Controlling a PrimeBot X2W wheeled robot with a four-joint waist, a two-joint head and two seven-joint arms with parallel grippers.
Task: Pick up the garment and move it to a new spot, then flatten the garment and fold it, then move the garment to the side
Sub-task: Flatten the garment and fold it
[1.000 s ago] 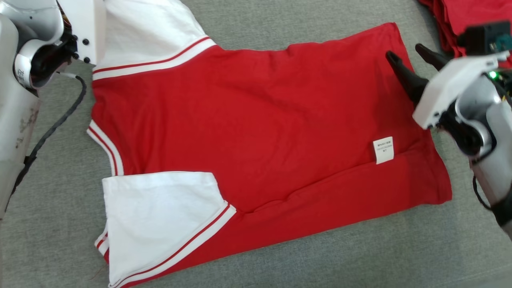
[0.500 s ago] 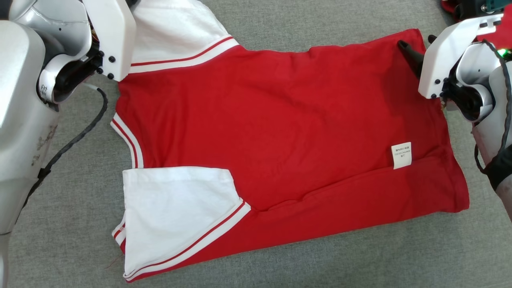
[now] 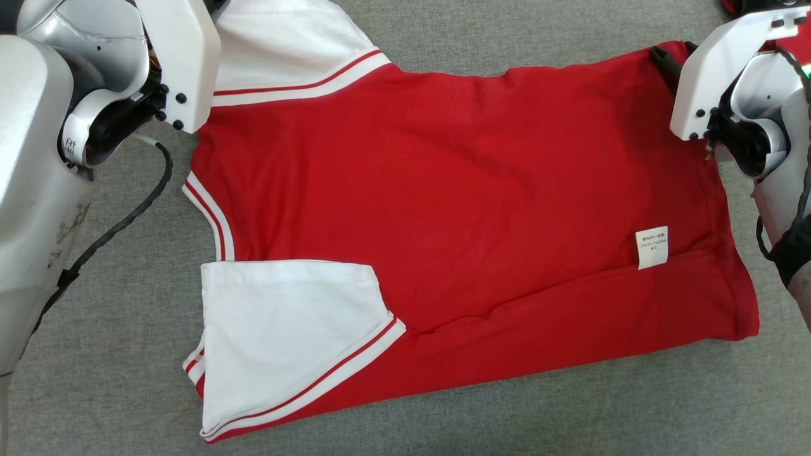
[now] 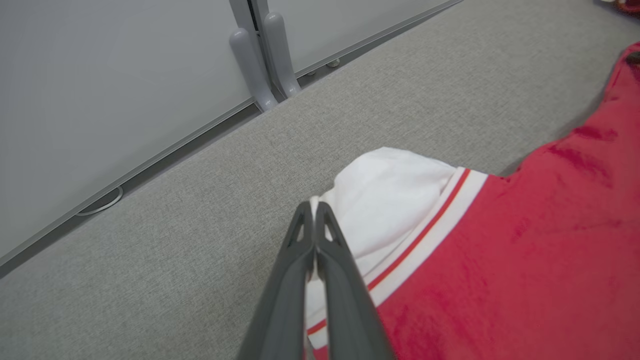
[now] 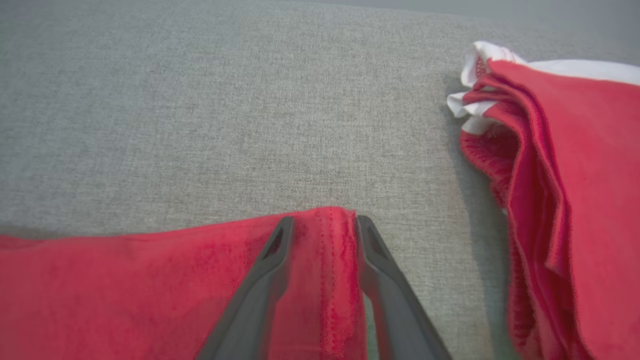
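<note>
Left gripper (image 4: 315,206) clamps garment (image 4: 500,260) sleeve; right gripper (image 5: 324,220), in wrist view, straddles hem, jaws apart.

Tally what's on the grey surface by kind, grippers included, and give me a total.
Red shirt: 1
Pile of red garments: 1
Grippers: 2 (left gripper, right gripper)
Total: 4

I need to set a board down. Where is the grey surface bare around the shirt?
Bare: the grey surface along the shirt's near edge, and beyond its far edge between the white sleeve and right tool. Crowded: by the pile of red clothes; a cable lies beside the collar.
</note>
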